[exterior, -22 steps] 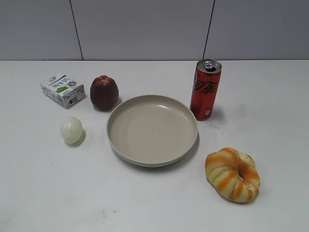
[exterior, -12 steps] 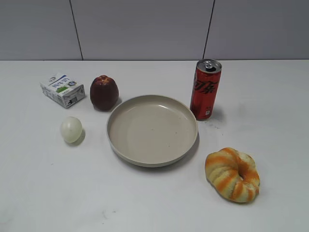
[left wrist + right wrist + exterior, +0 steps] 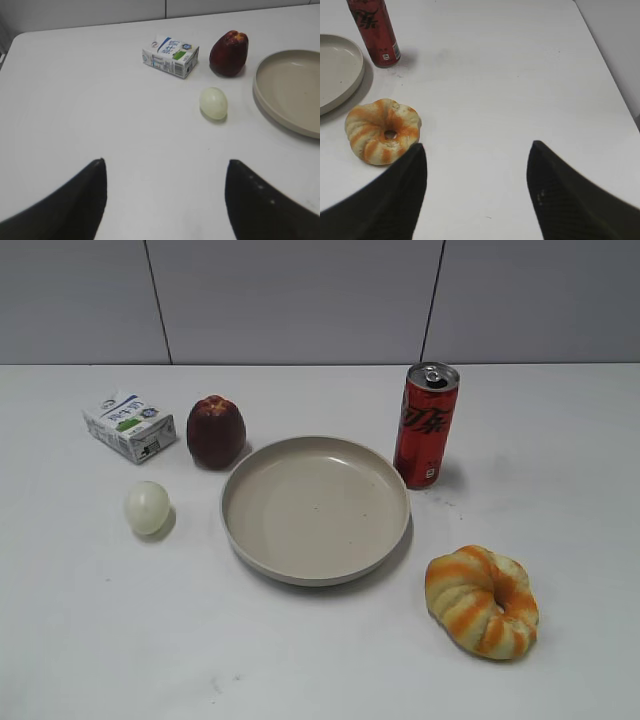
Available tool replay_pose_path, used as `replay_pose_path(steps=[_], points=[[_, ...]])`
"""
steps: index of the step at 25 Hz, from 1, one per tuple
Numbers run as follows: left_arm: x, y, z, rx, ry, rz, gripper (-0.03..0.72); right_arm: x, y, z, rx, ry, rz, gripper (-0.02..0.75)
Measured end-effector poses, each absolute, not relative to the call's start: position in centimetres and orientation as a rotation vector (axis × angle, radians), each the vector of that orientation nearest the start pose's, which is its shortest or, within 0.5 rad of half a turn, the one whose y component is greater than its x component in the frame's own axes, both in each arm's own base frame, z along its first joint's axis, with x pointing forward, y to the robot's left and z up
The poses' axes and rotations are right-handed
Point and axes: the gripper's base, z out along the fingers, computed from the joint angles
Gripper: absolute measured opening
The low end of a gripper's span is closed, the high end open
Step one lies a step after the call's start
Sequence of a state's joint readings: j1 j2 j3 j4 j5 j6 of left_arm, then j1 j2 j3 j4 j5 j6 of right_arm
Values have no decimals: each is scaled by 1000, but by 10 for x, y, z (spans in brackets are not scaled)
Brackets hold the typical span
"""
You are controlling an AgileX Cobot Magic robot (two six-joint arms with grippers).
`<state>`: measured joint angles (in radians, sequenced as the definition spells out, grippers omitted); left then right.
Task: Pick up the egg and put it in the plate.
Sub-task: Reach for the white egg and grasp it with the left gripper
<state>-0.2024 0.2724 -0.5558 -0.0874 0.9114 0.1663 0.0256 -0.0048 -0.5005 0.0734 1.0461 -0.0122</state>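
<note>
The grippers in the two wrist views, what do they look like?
The left gripper and the right gripper look alike: two broad, matte black fingers with pointed tips, plain-surfaced. No cables or markings show, and the arms are out of frame.

The white table (image 3: 320, 660) carries the egg (image 3: 147, 508), plate (image 3: 315, 568), apple-shaped fruit (image 3: 215, 431), carton (image 3: 129, 425), can (image 3: 425, 425) and ring bread (image 3: 481, 600).

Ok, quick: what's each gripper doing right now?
Left gripper: open, holding nothing, short of the egg.
Right gripper: open, holding nothing.
</note>
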Motion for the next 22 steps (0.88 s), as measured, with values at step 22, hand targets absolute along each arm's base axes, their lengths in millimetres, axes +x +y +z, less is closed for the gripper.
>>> replay_pose_path(steps=[22], points=[[293,-131,266,501,2717,-222,540,-5,6,279,-41,2023,96,479]])
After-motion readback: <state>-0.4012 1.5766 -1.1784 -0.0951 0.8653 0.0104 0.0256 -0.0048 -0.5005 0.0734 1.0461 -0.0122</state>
